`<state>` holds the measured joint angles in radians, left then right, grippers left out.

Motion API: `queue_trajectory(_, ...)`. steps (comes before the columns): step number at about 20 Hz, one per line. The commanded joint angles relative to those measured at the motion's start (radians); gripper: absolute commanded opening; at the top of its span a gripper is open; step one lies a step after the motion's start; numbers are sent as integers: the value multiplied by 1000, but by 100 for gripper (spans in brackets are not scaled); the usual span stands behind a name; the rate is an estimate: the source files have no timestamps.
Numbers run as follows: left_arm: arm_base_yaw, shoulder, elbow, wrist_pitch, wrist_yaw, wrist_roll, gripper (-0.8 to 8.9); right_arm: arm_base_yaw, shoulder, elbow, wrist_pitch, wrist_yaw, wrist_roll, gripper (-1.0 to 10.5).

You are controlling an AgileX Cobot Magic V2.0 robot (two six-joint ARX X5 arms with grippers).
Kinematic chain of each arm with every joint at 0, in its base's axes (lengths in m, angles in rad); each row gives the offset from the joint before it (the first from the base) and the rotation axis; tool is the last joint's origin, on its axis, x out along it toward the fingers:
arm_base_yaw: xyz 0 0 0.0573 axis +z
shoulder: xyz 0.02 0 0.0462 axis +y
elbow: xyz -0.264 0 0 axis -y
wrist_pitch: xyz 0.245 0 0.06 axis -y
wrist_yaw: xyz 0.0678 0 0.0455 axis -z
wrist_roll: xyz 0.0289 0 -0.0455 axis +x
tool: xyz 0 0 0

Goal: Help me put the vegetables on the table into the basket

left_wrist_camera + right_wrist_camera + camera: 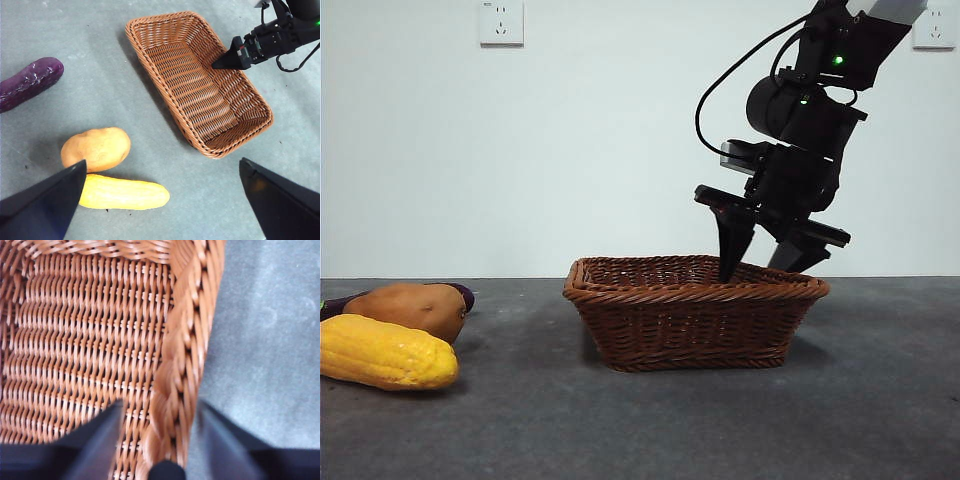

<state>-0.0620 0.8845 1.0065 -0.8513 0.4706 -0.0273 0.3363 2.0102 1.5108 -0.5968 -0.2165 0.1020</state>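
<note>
Corn (pixel 385 352) lengthwise (facing basket (pixel 692 318)), right tool (pixel 765 250) astride rim

The right gripper (pixel 760 262) is seen at the far right rim of the basket (pixel 695 315), w/ one jaw dipped inside the rim and the other outside it. Well apart from the gripper, on the table (pixel 720 420), the corn cob (pixel 385 352) is laid in front of the tuber (pixel 415 305); the eggplant (pixel 463 294) is mostly hidden behind.
</note>
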Motion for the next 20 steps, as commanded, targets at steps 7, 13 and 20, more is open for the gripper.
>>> queue_trajectory(7, -2, 1, 5, -25, 0, -6, 664, 5, 18, 1, -2, -9, 35, -11)
queue_trajectory(13, -2, 17, 5, -76, -88, -71, 659, 5, -144, 7, 4, -19, 47, -11)
queue_trajectory(20, -81, 226, 5, -100, -156, -277, 659, 3, -569, 8, -45, -18, -6, -11)
